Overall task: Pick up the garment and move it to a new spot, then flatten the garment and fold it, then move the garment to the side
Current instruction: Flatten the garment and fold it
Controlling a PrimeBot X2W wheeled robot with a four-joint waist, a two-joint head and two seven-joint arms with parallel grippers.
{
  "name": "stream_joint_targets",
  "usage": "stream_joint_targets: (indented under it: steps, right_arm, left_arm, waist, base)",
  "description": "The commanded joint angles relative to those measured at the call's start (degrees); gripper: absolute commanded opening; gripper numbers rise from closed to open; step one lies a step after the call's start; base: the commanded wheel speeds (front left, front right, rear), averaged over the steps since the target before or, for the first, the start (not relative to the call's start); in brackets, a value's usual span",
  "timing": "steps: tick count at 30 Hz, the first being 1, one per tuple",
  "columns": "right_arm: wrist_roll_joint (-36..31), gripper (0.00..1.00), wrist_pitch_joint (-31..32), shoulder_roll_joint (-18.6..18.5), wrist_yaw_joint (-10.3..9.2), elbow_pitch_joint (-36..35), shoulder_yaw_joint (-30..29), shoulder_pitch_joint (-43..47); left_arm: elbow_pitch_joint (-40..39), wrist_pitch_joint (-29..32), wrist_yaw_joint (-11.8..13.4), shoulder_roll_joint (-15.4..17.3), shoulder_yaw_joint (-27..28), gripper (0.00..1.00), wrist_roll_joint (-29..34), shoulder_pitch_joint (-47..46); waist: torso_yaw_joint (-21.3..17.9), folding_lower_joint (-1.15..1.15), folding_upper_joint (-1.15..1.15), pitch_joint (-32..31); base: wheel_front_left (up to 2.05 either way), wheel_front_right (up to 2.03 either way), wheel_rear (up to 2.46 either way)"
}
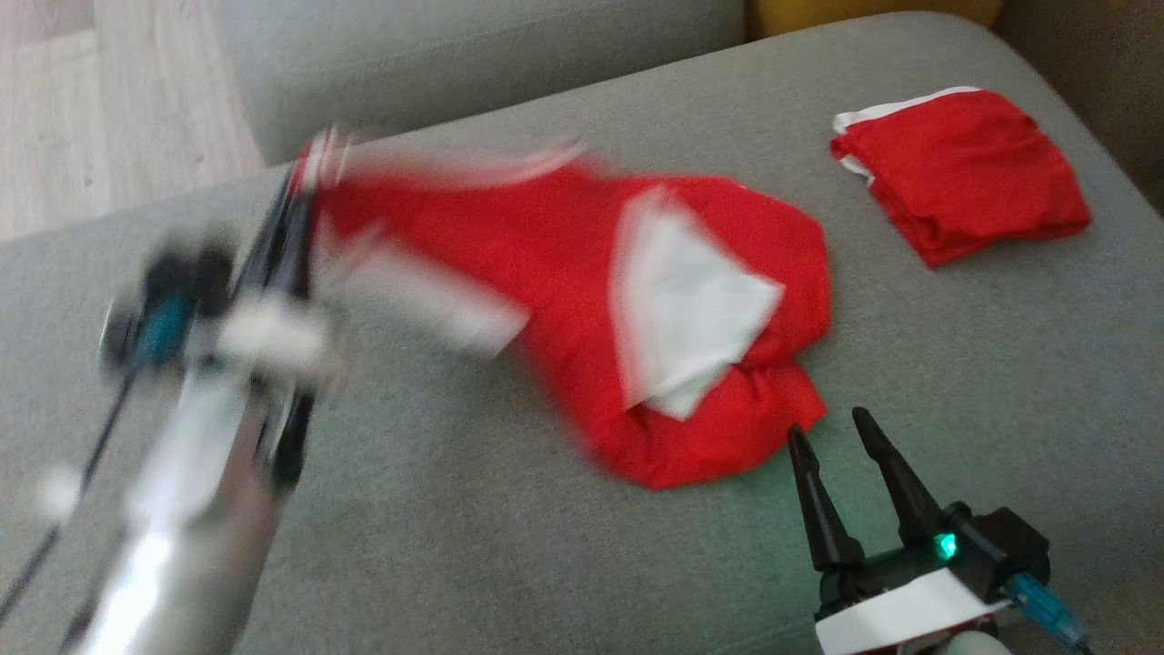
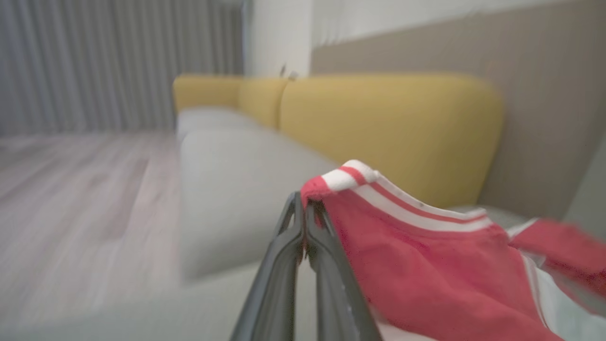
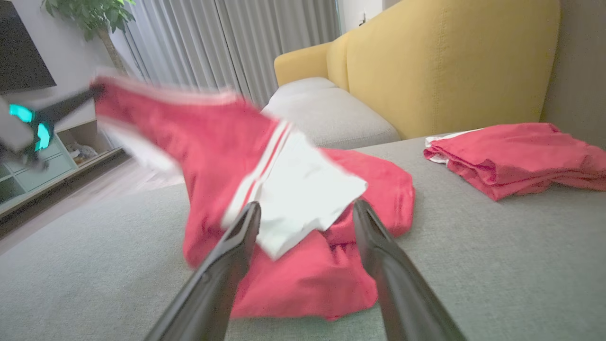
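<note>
Garment (image 1: 564,236), red w/ white striped trim, lies bunched mid grey sofa seat (image 1: 473,555), one edge lifted, pinched in closed left gripper (image 2: 303,208); right gripper (image 1: 827,424) wide open, empty, near hem; prob best to drag low & slow so cloth spreads flat.

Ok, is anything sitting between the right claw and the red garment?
Nothing visible. The open right claw points straight at the garment's near edge, close by. The folded red pile lies apart on the cushion, off to the right.
</note>
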Motion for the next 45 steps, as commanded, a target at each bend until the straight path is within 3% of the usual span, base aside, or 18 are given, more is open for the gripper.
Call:
stream_joint_targets:
  steps: [1,5,6,7,8,13,17,20,22,27,32,39,45]
  right_arm:
    - [-0.22,1.00,-0.22,-0.08,0.39,-1.99,0.98,-2.50]
    - [-0.20,1.00,-0.22,-0.66,0.39,-1.85,0.37,-2.62]
    - [-0.09,1.00,-0.22,-0.85,0.39,-1.70,0.42,-2.47]
    - [-0.03,1.00,-0.22,-1.09,0.39,-1.57,0.57,-2.29]
    - [0.04,1.00,-0.22,-1.33,0.39,-1.46,0.79,-2.06]
    - [0.08,1.00,-0.22,-1.91,0.39,-1.33,0.78,-0.83]
    - [0.12,1.00,-0.22,-2.12,0.39,-1.32,1.99,-1.25]
    - [0.24,1.00,-0.22,-2.27,0.39,-1.41,3.06,-1.97]
    - [0.28,1.00,-0.22,-2.32,0.39,-1.62,3.72,-2.52]
    - [0.58,1.00,-0.22,-2.02,0.39,-1.86,4.94,-4.20]
    - [1.16,1.00,-0.22,-1.00,0.39,-1.80,6.15,-5.46]
    - [2.22,1.00,-0.22,0.50,0.39,-1.35,6.99,-5.99]
    - [2.73,1.00,-0.22,1.21,0.39,-2.38,5.82,-6.51]
  left_arm:
    - [-1.50,-0.35,0.42,2.42,2.71,0.00,0.50,-1.30]
    - [0.34,-0.35,1.79,5.16,6.65,0.00,0.74,8.54]
    - [0.49,-0.35,1.92,5.51,7.43,0.42,0.85,10.18]
    - [0.41,-0.35,1.97,5.84,8.02,0.93,1.16,11.30]
    - [-0.09,-0.35,2.20,6.07,9.02,1.00,1.28,12.08]
    - [-6.24,-0.35,2.21,8.31,9.99,1.00,6.35,11.94]
    - [-11.23,-0.09,-1.80,8.56,5.94,1.00,9.13,7.52]
    - [-14.51,3.88,-3.77,8.77,-2.37,1.00,10.18,2.35]
    - [-16.89,7.70,-3.90,9.22,-11.11,1.00,8.93,-1.74]
    - [-20.36,16.80,-3.93,11.38,-31.48,1.00,-2.20,-12.95]
    - [-18.86,22.77,-3.94,13.65,-44.69,1.00,-12.69,-22.01]
    - [-15.29,24.66,-3.95,15.24,-48.66,1.00,-16.81,-26.65]
    - [-15.29,29.00,-3.95,14.29,-48.76,1.00,-13.39,-26.72]
  waist:
    - [0.91,-0.01,0.00,0.97]
    - [2.17,-0.01,0.00,1.54]
    - [2.62,-0.01,0.00,1.56]
    - [3.12,-0.01,0.00,1.43]
    - [3.56,-0.01,0.00,1.14]
    - [5.14,-0.01,0.00,-0.49]
    - [4.73,-0.01,0.00,-1.03]
    - [3.12,-0.01,0.00,-0.67]
    - [1.46,-0.01,0.00,0.20]
    - [-4.22,-0.01,0.00,3.94]
    - [-10.46,-0.01,0.00,8.19]
    - [-16.73,-0.01,0.00,12.02]
    - [-17.88,-0.01,0.00,15.77]
  base:
    - [0.00,0.00,0.00]
    - [0.00,0.00,0.00]
    - [0.00,0.00,0.00]
    - [0.00,0.00,0.00]
    - [0.00,0.00,0.00]
    - [0.00,0.00,0.00]
    - [0.00,0.00,0.00]
    - [0.00,0.00,0.00]
    - [0.00,0.00,0.00]
    - [0.00,0.00,0.00]
    - [0.00,0.00,0.00]
    - [0.00,0.00,0.00]
    - [0.00,0.00,0.00]
